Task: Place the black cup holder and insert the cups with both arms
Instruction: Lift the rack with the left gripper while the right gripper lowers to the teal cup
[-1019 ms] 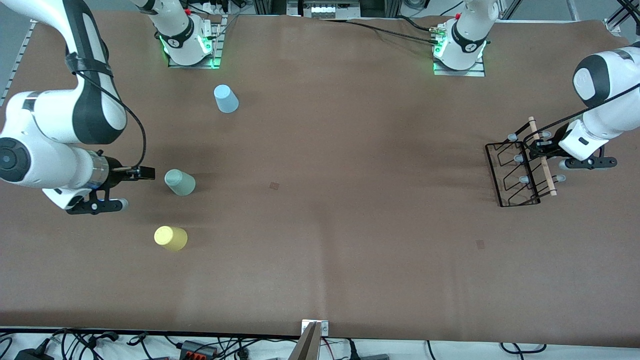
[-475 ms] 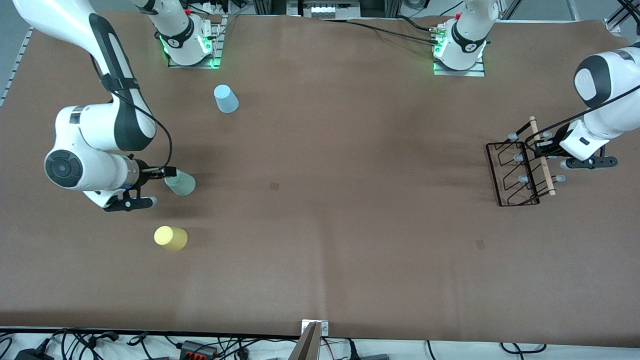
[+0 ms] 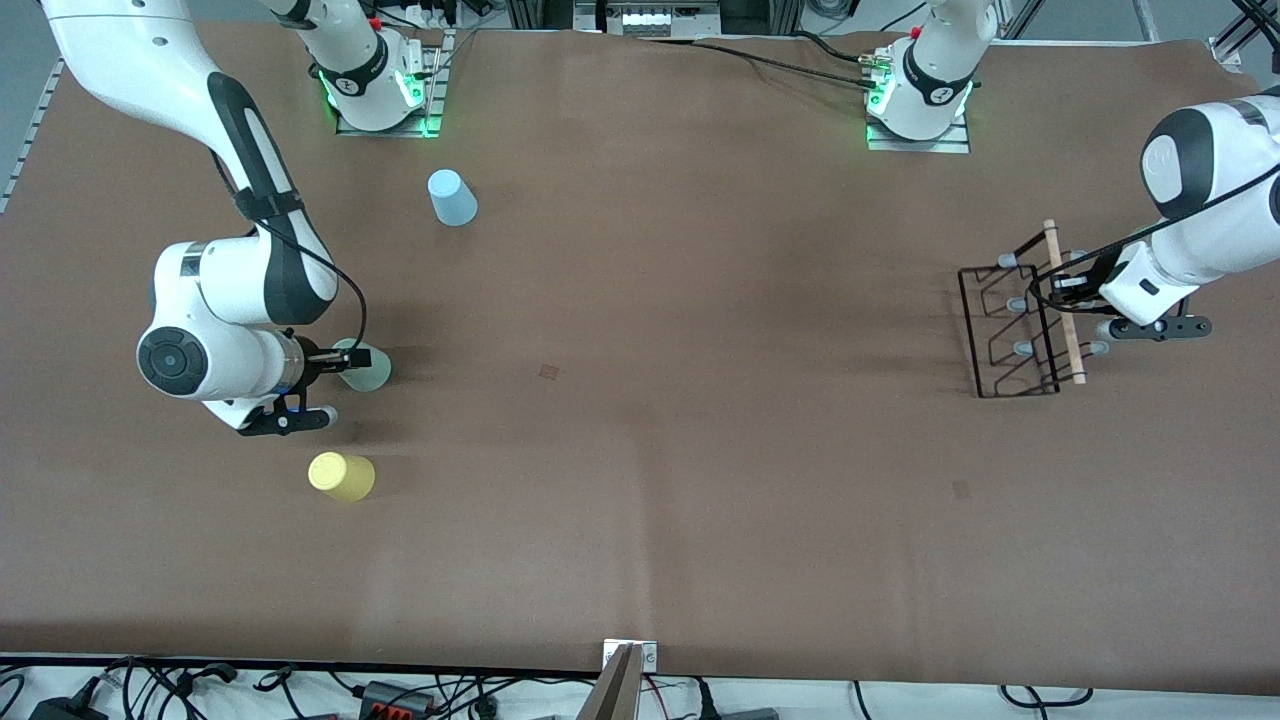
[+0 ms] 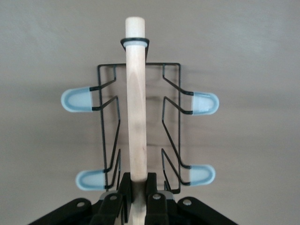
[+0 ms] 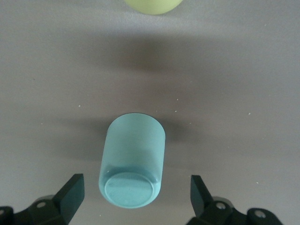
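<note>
L gripper (image 4: 136,199) clamped on cup holder (image 3: 1012,330) rod. R gripper (image 5: 136,194) wide, straddling green cup (image 3: 366,366); yellow cup (image 3: 342,476) nearer cam.

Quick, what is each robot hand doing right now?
Left gripper: shut on the cup holder's wooden rod.
Right gripper: open around the green cup.

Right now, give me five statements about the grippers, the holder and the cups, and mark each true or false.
1. The left gripper is shut on the black cup holder's wooden rod. True.
2. The right gripper has closed on the green cup. False: its fingers stand open on either side of it.
3. All three cups stand upside down. True.
4. The yellow cup hangs on a prong. False: it stands on the table.
5. The blue cup stands nearest the front camera. False: the yellow one does.
</note>
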